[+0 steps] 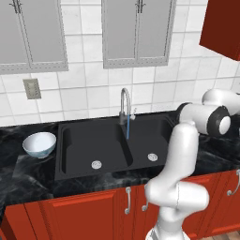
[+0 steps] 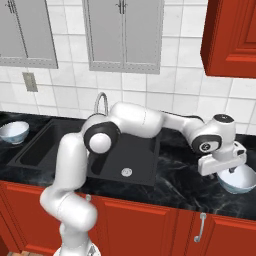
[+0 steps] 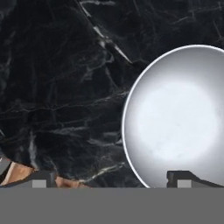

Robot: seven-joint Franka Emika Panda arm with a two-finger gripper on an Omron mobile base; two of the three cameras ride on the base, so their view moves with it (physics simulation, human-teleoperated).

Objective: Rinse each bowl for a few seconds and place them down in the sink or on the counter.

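Two white bowls tinged pale blue stand on the black counter [image 2: 180,182]. One bowl [image 1: 40,144] [image 2: 13,132] sits left of the sink [image 1: 112,145] [image 2: 50,150]. The other bowl [image 2: 241,182] [image 3: 179,118] sits far right of the sink, with my gripper [image 2: 227,171] [image 3: 111,181] open just above its near rim. In the hand view, one fingertip [image 3: 41,179] is over the counter and the other fingertip [image 3: 183,178] is over the bowl's inside, so the rim lies between them. A thin blue stream of water [image 1: 128,129] falls from the silver faucet [image 1: 124,105] [image 2: 102,102].
Red cabinets with silver handles [image 1: 127,200] run under the counter. A red wall cabinet [image 2: 232,37] hangs above the right bowl. My arm stretches across the sink's right basin in the right base view. The counter's front edge [image 3: 26,173] is close behind the fingers.
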